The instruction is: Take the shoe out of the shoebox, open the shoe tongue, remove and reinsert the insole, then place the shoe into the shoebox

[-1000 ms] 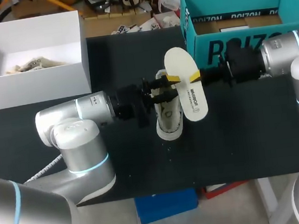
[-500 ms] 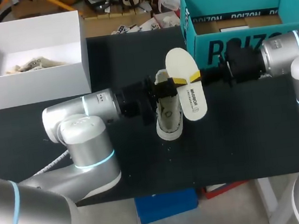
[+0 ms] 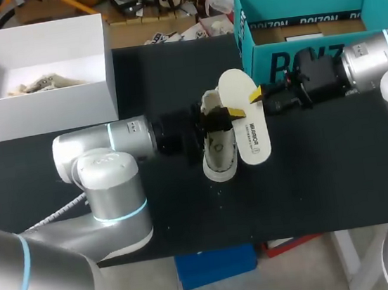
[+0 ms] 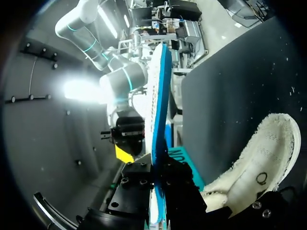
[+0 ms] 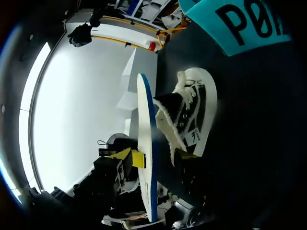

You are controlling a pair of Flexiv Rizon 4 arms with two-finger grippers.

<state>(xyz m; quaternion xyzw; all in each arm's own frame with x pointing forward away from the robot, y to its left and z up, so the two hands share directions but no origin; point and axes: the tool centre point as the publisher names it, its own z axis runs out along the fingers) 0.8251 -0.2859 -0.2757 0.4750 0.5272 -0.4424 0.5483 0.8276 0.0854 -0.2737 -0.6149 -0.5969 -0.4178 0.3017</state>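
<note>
Between the left gripper's (image 3: 224, 116) jaws: insole (image 3: 249, 134), clamped on edge, raised beside the shoe (image 3: 218, 153), which lies on the table (image 3: 311, 173) just under those jaws. Right gripper (image 3: 257, 97) sits close off the insole's far side; cannot tell how wide it stands. Step looks like a handover: the right gripper lets go of the insole, the left keeps hold. Teal shoebox (image 3: 290, 62), beyond the right jaws: no shoe inside. White box (image 3: 41, 111), well apart from both jaws: crumpled paper (image 3: 41, 84).

The shoe (image 3: 219, 149) is frayed cream canvas, the insole (image 3: 246, 121) smooth and matt, the shoebox (image 3: 304, 4) teal cardboard.
</note>
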